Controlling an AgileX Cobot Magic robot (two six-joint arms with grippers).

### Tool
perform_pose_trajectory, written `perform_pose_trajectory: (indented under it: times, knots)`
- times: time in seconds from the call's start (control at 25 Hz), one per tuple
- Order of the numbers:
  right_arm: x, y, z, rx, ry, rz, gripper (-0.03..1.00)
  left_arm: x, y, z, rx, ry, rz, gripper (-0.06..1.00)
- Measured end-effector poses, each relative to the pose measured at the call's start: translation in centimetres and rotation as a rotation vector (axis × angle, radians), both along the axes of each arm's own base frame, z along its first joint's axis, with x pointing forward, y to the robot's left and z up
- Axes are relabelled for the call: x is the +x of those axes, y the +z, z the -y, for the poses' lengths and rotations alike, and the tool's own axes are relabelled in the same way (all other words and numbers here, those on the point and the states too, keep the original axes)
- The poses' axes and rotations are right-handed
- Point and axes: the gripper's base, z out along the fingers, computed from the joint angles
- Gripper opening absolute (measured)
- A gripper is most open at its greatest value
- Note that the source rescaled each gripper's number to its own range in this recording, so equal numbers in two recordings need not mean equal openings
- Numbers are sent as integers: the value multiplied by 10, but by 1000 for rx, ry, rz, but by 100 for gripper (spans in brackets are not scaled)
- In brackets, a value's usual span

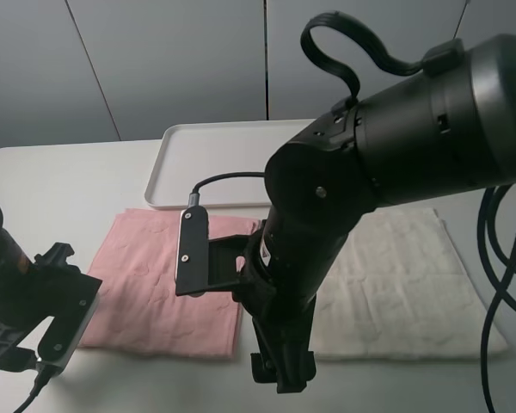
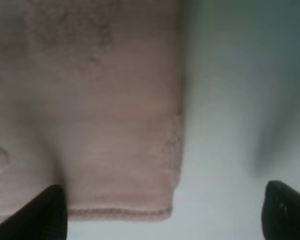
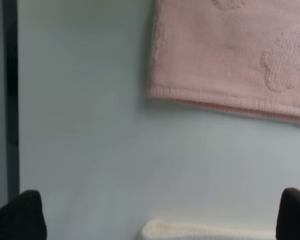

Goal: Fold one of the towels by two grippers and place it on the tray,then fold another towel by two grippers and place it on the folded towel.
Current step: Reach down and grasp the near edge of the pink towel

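The pale pink towel (image 1: pixel 163 284) lies flat and unfolded on the table, in front of the white tray (image 1: pixel 208 163), which holds nothing. The cream-white towel (image 1: pixel 404 284) lies flat to its right. My left gripper (image 2: pixel 165 220) is open over the pink towel's near left corner (image 2: pixel 115 150), one fingertip (image 2: pixel 45 215) above the cloth and the other over bare table. My right gripper (image 1: pixel 279 370) hangs open near the pink towel's near right corner (image 3: pixel 230 55), above the gap between the towels. The cream towel's edge (image 3: pixel 210 231) shows between its fingertips. Neither gripper holds anything.
The right arm's thick body (image 1: pixel 370 172) and cables (image 1: pixel 499 258) hide part of the tray and both towels' inner edges. The white table (image 1: pixel 60 189) stretches left of the tray. A dark strip, the table's edge (image 3: pixel 10 100), shows in the right wrist view.
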Motion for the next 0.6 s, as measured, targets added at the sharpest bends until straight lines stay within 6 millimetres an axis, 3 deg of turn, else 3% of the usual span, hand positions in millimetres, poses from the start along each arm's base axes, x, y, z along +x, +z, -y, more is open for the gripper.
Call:
perform_pose_trajectory:
  times: [0.36,0.6]
  knots:
    - [-2,1,-2,2,5,2,100,-3,-10,9,27,-77,-32,100]
    - [-17,-6,-12,-9,65,-2,100,-3,-10,8,29,-80,-33,100]
